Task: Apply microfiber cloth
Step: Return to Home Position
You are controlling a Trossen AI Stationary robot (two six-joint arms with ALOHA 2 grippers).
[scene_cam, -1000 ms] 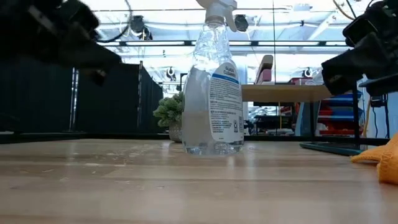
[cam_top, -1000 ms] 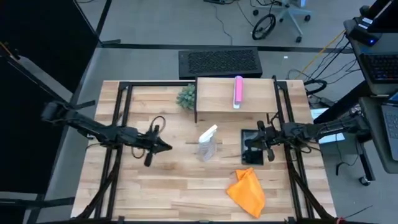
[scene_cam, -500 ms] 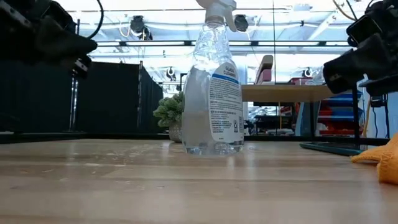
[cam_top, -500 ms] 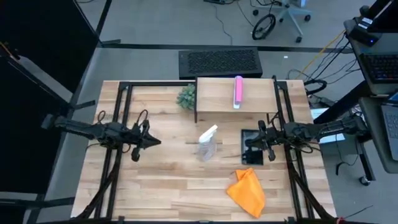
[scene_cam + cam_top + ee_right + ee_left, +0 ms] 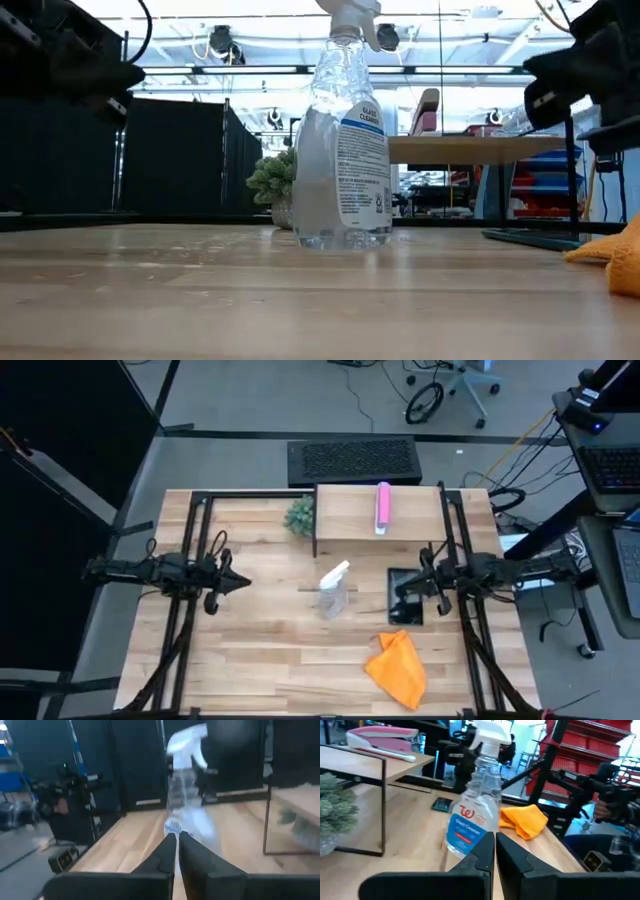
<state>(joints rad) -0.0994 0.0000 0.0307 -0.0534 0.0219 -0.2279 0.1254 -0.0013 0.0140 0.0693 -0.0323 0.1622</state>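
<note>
Drawn back since earlier, my left gripper (image 5: 494,840) and right gripper (image 5: 177,838) hang pinched closed, empty; the microfiber cloth (image 5: 397,668) lies beside the right, seemingly crosswise.

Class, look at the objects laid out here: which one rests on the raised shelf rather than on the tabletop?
The pink object. The spray bottle, microfiber cloth, tablet and plant all sit on the tabletop.

The dark two-finger left gripper (image 5: 237,584) has drawn back toward 9 o'clock. The matching right gripper (image 5: 402,596) has lifted slightly, edging toward 3 o'clock.
</note>
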